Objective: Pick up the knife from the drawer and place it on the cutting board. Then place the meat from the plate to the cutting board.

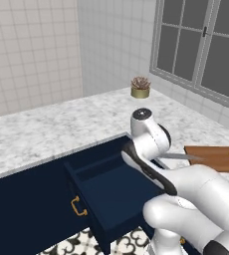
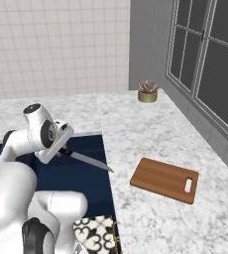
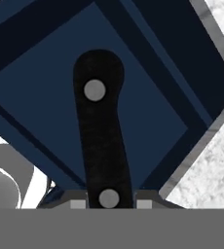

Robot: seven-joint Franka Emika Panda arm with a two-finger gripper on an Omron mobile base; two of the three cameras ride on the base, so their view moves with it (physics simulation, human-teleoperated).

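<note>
The gripper point(image 3: 108, 202) holds the knife point(image 2: 86, 160) tight above the open drawer point(image 1: 111, 191); next it should swing toward 3 o'clock to the cutting board point(image 2: 165, 179)

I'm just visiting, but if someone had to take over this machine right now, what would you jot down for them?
Gripper: shut on the knife by its black handle, held above the open drawer.
Cutting board: on the counter, nothing on it yet.
Done: knife gripped and raised out of the drawer.
Left: lay the knife on the board, then move the meat from the plate onto it.
</note>
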